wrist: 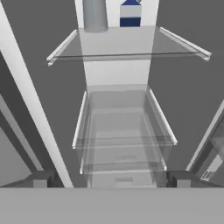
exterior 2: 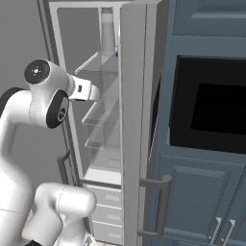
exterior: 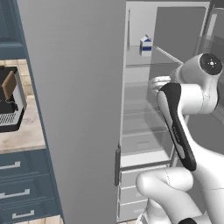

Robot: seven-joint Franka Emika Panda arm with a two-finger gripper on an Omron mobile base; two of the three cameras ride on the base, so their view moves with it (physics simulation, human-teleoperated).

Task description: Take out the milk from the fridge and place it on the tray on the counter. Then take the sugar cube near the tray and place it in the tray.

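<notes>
The fridge (exterior: 78, 109) stands open, its white interior and glass shelves (wrist: 124, 57) in front of me. The milk (exterior: 145, 46), a small white carton with a blue band, stands upright at the back of the upper shelf, and it appears at the top of the hand view (wrist: 130, 15). My gripper (wrist: 111, 181) is open and empty, its two dark fingertips (wrist: 41, 179) set wide apart. It points into the fridge one shelf level below the milk and well short of it. From the base views the hand (exterior: 157, 83) (exterior 2: 91, 91) sits just inside the fridge opening.
A grey bottle (wrist: 95, 15) (exterior 2: 107, 33) stands just left of the milk on the same shelf. Lower glass shelves and drawers (exterior: 135, 179) lie below. The counter (exterior: 26, 131) with a dark appliance (exterior: 11, 105) is left of the fridge door. Blue cabinets and an oven (exterior 2: 211, 110) are to the right.
</notes>
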